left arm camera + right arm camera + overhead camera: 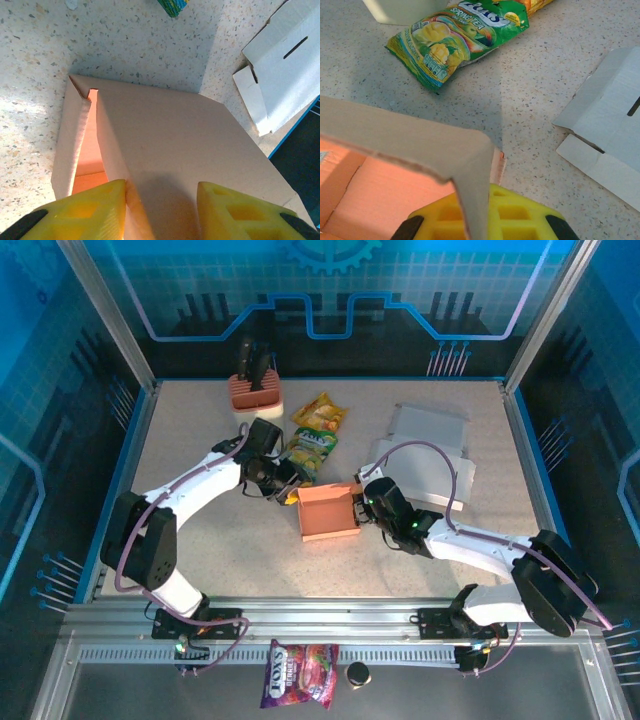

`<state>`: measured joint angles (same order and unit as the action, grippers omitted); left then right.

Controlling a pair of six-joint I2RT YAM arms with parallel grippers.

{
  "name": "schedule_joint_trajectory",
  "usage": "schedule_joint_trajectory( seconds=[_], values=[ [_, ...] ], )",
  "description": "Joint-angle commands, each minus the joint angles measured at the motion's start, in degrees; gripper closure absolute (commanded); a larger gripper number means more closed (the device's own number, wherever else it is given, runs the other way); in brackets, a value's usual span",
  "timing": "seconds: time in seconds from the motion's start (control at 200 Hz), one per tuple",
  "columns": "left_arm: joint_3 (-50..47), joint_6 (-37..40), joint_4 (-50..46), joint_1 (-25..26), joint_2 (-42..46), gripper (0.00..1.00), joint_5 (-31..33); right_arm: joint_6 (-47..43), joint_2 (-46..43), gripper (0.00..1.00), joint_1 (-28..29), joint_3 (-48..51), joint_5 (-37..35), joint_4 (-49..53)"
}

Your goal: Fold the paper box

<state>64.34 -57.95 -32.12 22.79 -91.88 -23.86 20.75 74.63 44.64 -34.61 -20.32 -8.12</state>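
The orange box point(328, 510) sits on the tabletop point(180, 430) between both pincers. The left pincer point(160, 186) stands half apart, its fingers either side of a raised flap on the box's left. The right pincer point(485, 220) is pinched tight on the box's right wall. Beyond it lie a tea packet point(455, 35) and white card point(610, 125).

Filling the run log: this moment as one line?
paper box: partly folded | left pincer: open, straddling box wall | right pincer: shut on box wall
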Motion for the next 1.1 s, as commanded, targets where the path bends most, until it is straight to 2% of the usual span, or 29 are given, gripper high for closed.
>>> schedule_joint_trajectory(
  seconds=[0.0,0.155,0.385,0.5,0.735,0.86,1.036,1.056,1.096],
  values=[
    [-2.2,2.9,2.3,0.8,0.6,0.62,0.0,1.2,0.7,1.0,1.3,-1.3,4.9,-1.5],
    [-5.6,4.4,4.2,1.0,2.2,0.64,1.8,2.5,1.0,1.0,1.3,-1.3,6.9,-1.0],
    [-7.7,4.7,5.2,1.3,3.2,0.68,3.1,6.0,-0.7,0.89,1.3,-1.9,8.8,3.7],
    [-7.7,5.1,4.8,1.5,3.9,0.68,4.0,8.8,-3.1,0.77,1.3,-1.8,9.8,6.5],
    [-7.8,5.7,4.6,2.2,4.6,0.69,5.7,15.6,-9.3,0.41,1.2,-3.9,13.7,16.3],
    [-8.4,5.4,5.2,2.9,4.9,0.7,6.6,18.3,-13.0,0.31,1.2,-4.6,15.4,21.1],
    [-9.3,4.7,6.6,3.6,4.6,0.7,6.5,20.5,-16.6,0.24,0.8,-4.8,18.5,26.7],
    [-9.3,4.8,6.8,3.7,4.6,0.7,6.6,20.5,-16.9,0.17,0.8,-4.9,18.9,27.4],
    [-9.3,4.6,6.8,3.8,4.7,0.71,6.8,20.8,-17.4,0.15,0.6,-5.4,19.3,28.8]
  ],
)
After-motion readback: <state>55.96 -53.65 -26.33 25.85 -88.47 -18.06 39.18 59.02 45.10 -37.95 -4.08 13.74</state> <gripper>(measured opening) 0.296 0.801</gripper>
